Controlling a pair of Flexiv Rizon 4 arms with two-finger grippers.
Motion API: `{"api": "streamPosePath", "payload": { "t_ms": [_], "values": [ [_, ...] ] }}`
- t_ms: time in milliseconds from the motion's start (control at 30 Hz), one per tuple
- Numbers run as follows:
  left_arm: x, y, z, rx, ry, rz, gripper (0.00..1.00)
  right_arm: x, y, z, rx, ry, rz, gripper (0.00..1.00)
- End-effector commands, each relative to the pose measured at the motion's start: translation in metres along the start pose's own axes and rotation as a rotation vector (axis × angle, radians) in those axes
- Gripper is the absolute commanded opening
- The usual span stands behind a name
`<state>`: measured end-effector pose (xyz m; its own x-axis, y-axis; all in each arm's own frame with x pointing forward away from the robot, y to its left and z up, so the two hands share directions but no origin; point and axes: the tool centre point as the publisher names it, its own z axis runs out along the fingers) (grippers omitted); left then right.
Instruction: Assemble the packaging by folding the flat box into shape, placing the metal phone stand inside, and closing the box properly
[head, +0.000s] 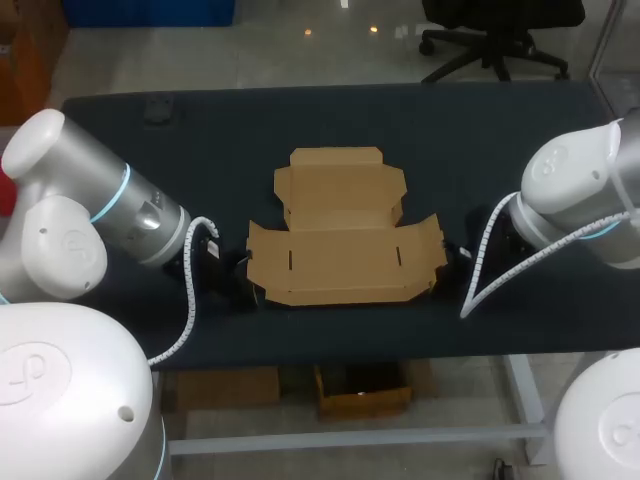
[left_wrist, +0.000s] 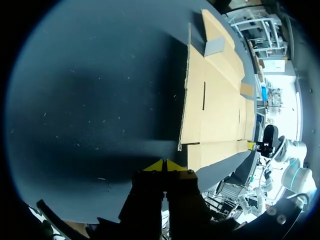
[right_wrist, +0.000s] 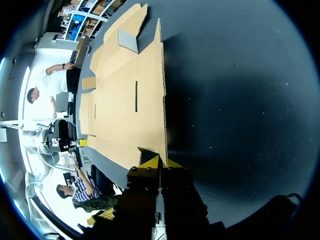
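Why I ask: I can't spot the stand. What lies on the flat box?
Nothing: the flat box lies open on the table with bare panels. Anything beneath it is covered by the cardboard.

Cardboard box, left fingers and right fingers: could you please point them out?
cardboard box (head: 345, 262), head view, middle of its main panel.
left fingers (left_wrist: 156, 166), left wrist view, one yellow tip.
right fingers (right_wrist: 151, 162), right wrist view, one yellow tip.

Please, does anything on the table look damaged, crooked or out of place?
Nothing looks damaged. The flat box lies unfolded and fairly straight on the table, between the left gripper and right gripper, both shut. Only oddity: no metal phone stand is recognisable in any view.
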<state>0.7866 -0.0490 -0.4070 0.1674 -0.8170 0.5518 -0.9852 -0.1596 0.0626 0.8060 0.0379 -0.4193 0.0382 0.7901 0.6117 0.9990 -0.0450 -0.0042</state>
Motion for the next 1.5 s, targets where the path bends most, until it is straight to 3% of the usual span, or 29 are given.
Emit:
{"api": "streamPosePath", "payload": {
  "t_ms": [33,1500],
  "values": [
    [0.001,-0.003,0.007,-0.011,0.001,0.002,0.00,0.000,0.003,0.003,0.009,0.006,0.000,0.00],
    [0.016,-0.008,0.009,-0.017,0.028,0.018,0.00,0.012,0.004,0.015,0.035,0.010,-0.012,0.00]
  ]
}}
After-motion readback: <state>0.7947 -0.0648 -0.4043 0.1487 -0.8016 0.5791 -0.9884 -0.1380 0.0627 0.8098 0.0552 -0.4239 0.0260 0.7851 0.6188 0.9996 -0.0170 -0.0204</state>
